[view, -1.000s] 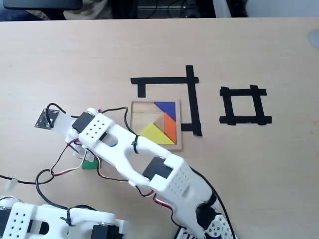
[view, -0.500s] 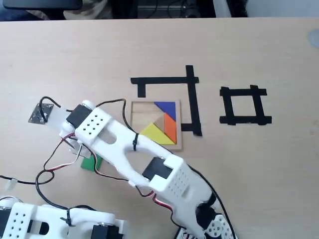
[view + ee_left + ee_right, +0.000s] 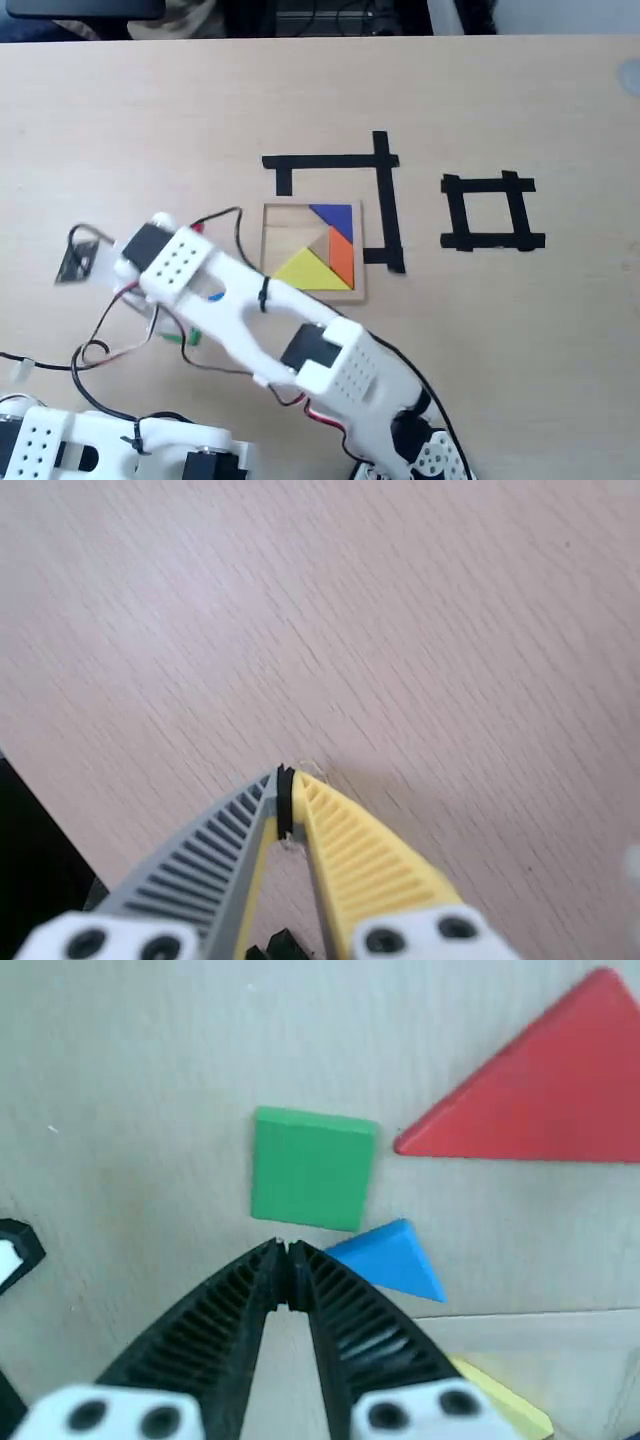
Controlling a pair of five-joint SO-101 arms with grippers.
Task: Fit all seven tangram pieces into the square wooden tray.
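Over the last second the right arm has swung a little further from the tray, and its wrist now stands over the loose pieces, so from above only a sliver of green shows beneath it. In the right wrist view the right gripper has its jaws pressed together with nothing between them, and the tips are just beside the near edge of the green square; I cannot tell whether they touch it or the table. A small blue triangle lies just beside one finger, and the red triangle is near the far corner of the square, not touching it. The main risk, in my judgement, is that the gripper goes down with the jaws together: it would then push the green square away, perhaps against the red triangle, instead of taking it. If the jaws open this close, one finger may also knock the small blue triangle or catch it together with the square. The tray lies beside the black tape corner and already holds a yellow piece, an orange piece and a blue piece. The left gripper hangs over bare table, also closed and empty.
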